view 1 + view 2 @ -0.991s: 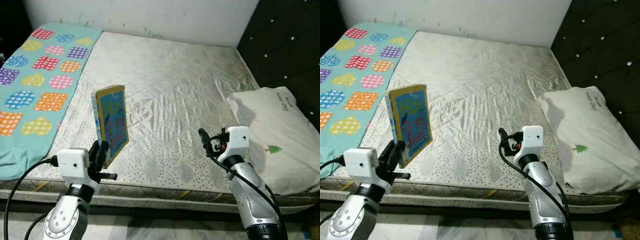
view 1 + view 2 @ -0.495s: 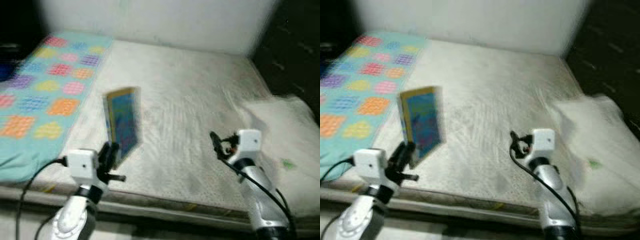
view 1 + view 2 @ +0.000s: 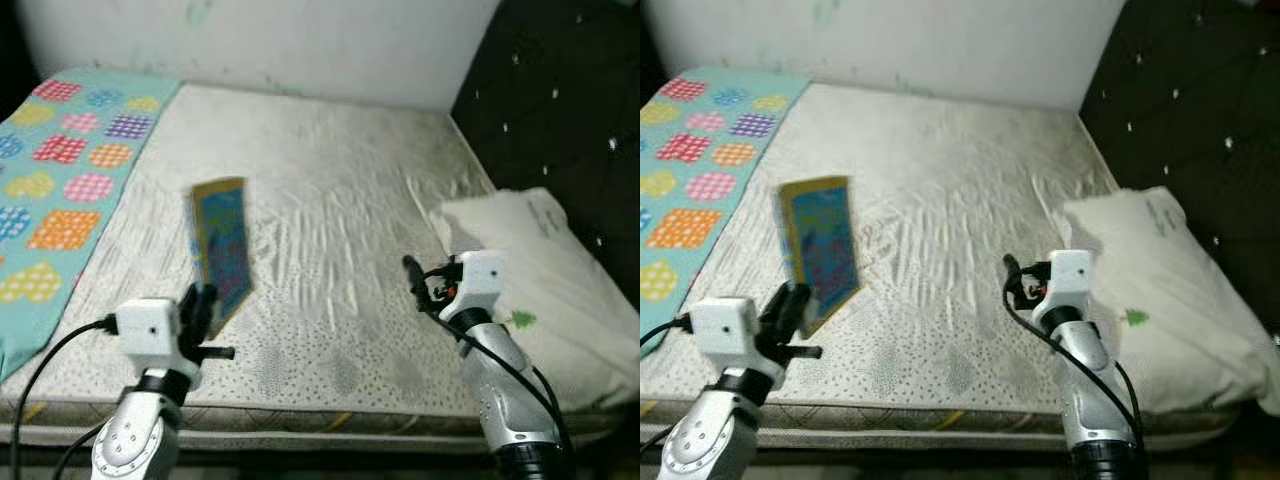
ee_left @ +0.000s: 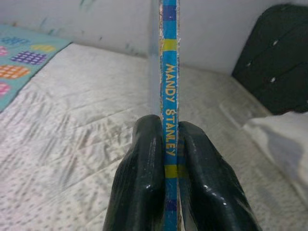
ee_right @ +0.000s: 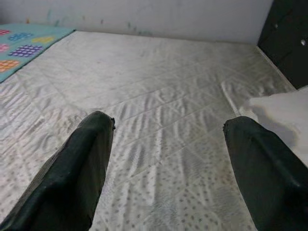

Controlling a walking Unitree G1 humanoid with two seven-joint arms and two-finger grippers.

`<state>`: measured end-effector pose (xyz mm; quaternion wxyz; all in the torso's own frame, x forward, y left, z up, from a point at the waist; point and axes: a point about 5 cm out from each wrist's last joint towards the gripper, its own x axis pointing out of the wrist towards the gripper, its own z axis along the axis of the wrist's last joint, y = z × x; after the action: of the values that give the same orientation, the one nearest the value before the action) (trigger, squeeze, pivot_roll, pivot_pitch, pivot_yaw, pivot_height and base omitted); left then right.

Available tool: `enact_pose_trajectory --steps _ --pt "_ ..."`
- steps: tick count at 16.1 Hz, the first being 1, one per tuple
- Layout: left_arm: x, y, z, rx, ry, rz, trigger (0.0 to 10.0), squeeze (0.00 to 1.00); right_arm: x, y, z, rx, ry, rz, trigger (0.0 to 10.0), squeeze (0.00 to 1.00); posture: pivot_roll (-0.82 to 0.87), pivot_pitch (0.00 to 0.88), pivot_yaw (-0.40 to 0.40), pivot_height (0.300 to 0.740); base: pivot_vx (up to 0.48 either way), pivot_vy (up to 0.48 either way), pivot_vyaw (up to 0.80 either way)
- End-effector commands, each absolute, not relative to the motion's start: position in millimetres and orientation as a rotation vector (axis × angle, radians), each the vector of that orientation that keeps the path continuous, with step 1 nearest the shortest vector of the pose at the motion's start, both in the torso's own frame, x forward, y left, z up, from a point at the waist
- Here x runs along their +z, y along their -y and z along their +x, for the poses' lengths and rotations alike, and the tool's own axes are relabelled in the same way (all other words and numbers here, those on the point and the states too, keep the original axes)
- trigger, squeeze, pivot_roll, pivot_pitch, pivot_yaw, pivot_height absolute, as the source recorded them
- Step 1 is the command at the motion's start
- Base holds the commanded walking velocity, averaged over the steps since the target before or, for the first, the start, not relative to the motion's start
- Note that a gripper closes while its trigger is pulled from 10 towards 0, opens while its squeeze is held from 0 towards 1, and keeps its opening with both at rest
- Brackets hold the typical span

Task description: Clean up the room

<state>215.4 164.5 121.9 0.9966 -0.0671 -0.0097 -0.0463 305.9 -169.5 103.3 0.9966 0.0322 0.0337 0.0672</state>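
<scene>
Nearest, at about 7 o'clock in the head views, the left gripper (image 3: pixel 197 312) is clamping its fingers (image 4: pixel 144 178) on the lower edge of a thin blue and yellow book (image 3: pixel 222 250), which is standing upright above the front part of the bed (image 3: pixel 330 220), spine facing the wrist camera and reading "MANDY STANLEY". At about 5 o'clock the right gripper (image 3: pixel 412 278) is hovering over the pale quilted mattress with its fingers (image 5: pixel 86 168) spread wide apart and gripping nothing. Just beyond it, toward 3 o'clock, a white pillow (image 3: pixel 545 270) with a small green tree print is lying against the dark tufted headboard (image 3: pixel 560 110). Toward 10 o'clock a turquoise blanket (image 3: pixel 60 170) patterned with colourful hearts is covering the bed's left side. At 12 o'clock a white wall (image 3: pixel 260 40) is closing off the bed
</scene>
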Motion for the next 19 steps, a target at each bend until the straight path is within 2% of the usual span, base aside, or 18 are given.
enact_pose_trajectory --steps 1,3,10,19 --pt "129.5 -159.8 217.2 -0.119 0.054 -0.129 10.0 0.00 103.4 176.2 304.3 0.115 -0.069 0.064 10.0 0.00 0.03 0.092 -0.102 0.740 0.000 0.000 -0.61" --pt "129.7 -158.5 217.8 -0.123 0.055 -0.133 10.0 0.00 102.7 175.9 304.3 0.116 -0.069 0.065 10.0 0.00 0.03 0.091 -0.102 0.740 0.000 0.000 0.00" --pt "130.3 -157.2 219.6 -0.128 0.057 -0.143 10.0 0.00 103.5 176.1 305.2 0.121 -0.068 0.056 10.0 0.00 0.03 0.089 -0.106 0.740 0.000 -0.316 0.00" --pt "131.1 -156.4 221.6 -0.137 0.060 -0.143 10.0 0.00 103.1 175.7 305.4 0.115 -0.065 0.052 10.0 0.00 0.03 0.085 -0.104 0.740 0.000 -0.480 0.00"
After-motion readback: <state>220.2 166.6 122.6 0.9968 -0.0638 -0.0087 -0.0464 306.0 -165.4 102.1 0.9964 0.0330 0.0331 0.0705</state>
